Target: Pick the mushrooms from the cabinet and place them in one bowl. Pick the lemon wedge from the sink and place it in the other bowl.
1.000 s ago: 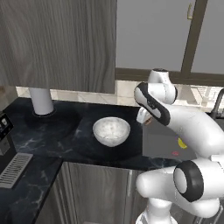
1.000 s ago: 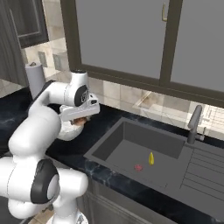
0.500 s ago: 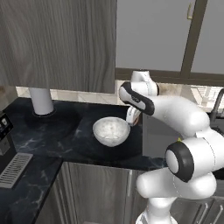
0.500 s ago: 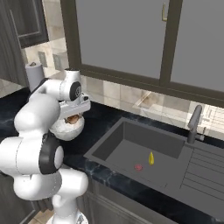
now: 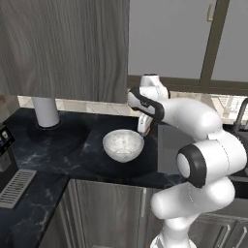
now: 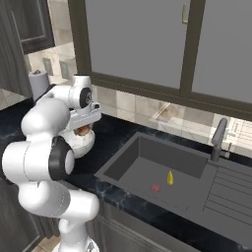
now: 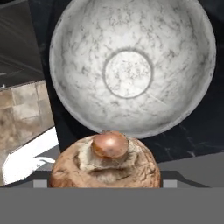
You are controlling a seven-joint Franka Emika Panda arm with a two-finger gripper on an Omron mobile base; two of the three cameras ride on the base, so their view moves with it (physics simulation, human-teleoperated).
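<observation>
Over the dark counter I hold the mushrooms just short of the marbled bowl; next I move left and release

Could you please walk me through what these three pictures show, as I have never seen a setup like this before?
This is a rendered kitchen with a white robot arm on a base that can drive. Two pictures come from cameras on that base, behind the arm to its left and right. The third comes from a camera on the hand, looking along the gripper.

On the dark counter sits a white marbled bowl, seen from above in the hand view. The gripper holds a brown mushroom beside the bowl's rim, not yet over its middle; it shows as a brown spot under the hand in the right view.

To the right is a dark sink with a small yellow lemon wedge lying in it. A white cylinder stands further back on the counter.
</observation>
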